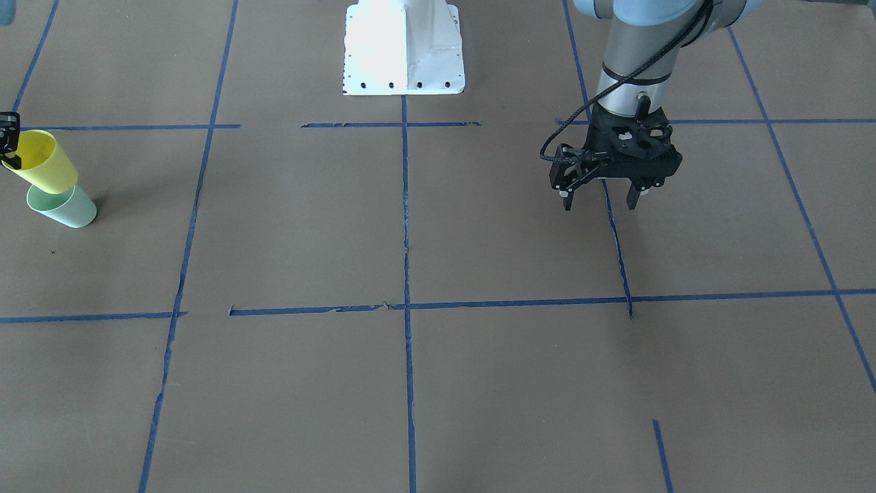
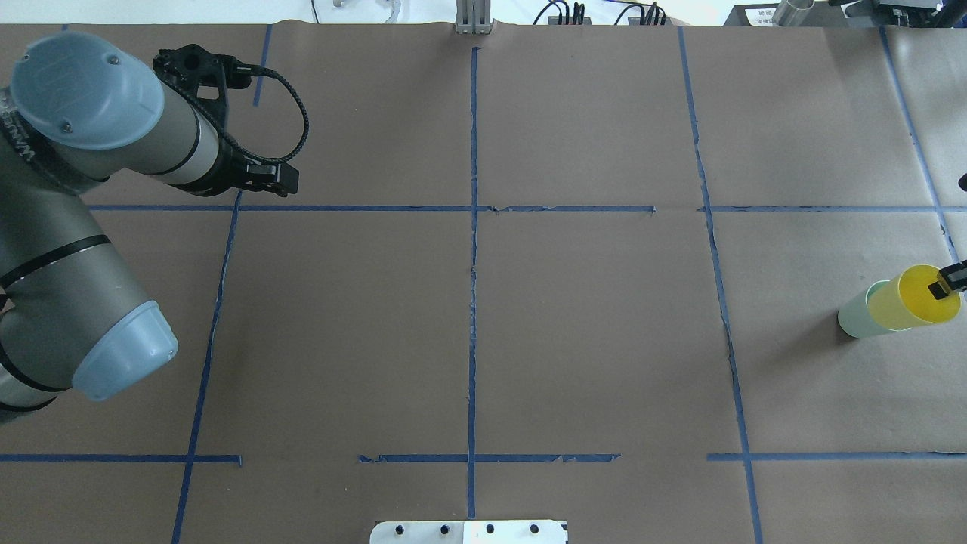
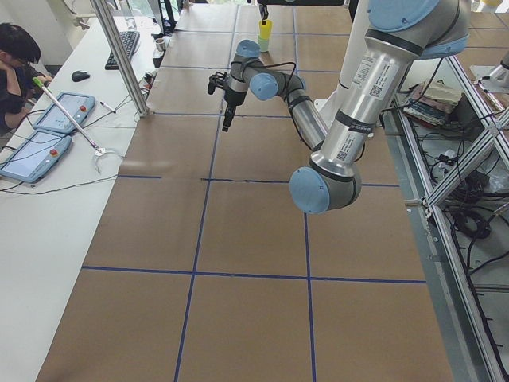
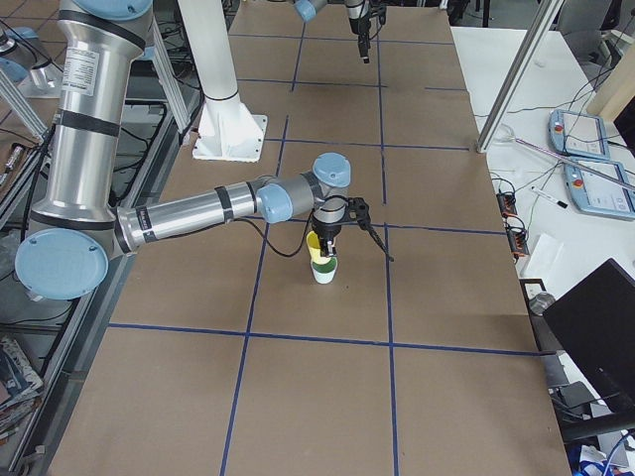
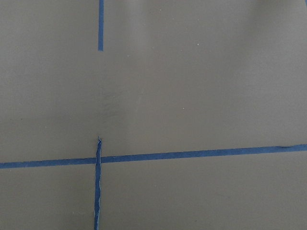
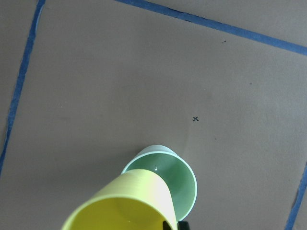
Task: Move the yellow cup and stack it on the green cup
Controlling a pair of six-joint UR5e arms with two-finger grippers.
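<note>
The yellow cup [image 1: 42,162] hangs tilted at the table's far right end, its base at the mouth of the green cup [image 1: 66,207], which stands upright on the paper. My right gripper [image 2: 949,282] is shut on the yellow cup's rim, one finger inside it. The right wrist view shows the yellow cup [image 6: 120,206] overlapping the rim of the green cup [image 6: 169,178]; I cannot tell whether they touch. Far off on the other side, my left gripper [image 1: 601,200] hovers open and empty above a blue tape line.
Brown paper with blue tape lines [image 2: 474,227] covers the table. The white robot base [image 1: 404,48] stands at the middle of the robot's edge. A person [image 3: 16,60] sits at a side table with pendants [image 3: 64,111] and a metal post [image 3: 119,56].
</note>
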